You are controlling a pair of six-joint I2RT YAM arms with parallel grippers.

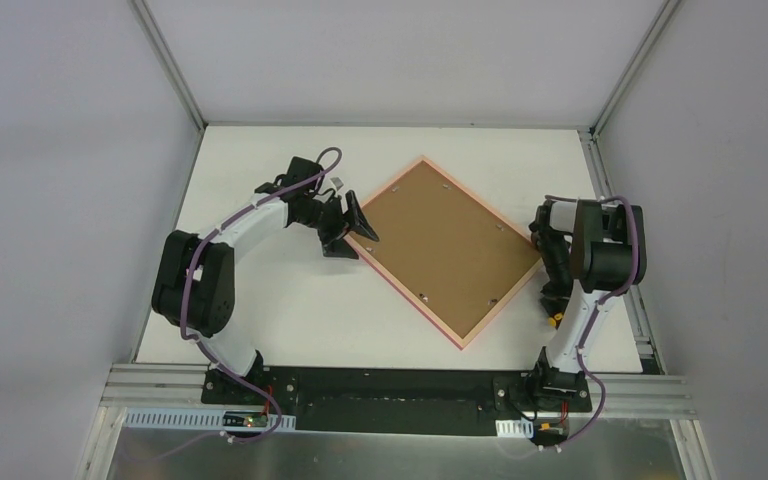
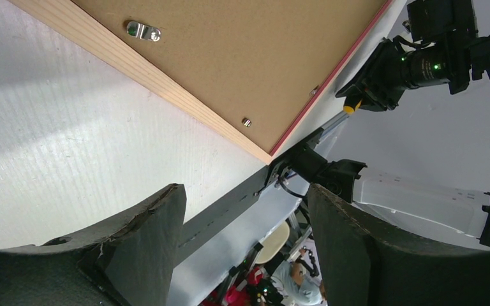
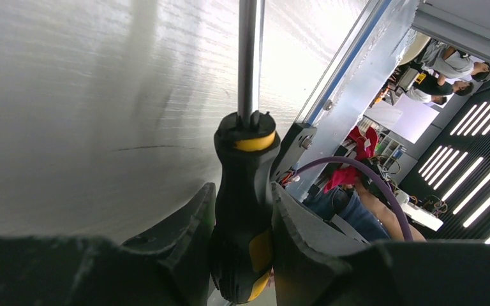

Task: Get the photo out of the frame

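Your top view looks steeply down from high up on the near side of the frame (image 1: 445, 250), your left wrist view skims close across that same frame's brown back, and your right wrist view, right of the frame, hugs the table (image 3: 70, 95).

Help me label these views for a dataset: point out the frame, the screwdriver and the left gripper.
frame (image 1: 445, 250): top view, middle of its brown back.
screwdriver (image 3: 245, 191): right wrist view, black handle below the yellow collar.
left gripper (image 2: 245, 191): left wrist view, gap between its open fingertips.
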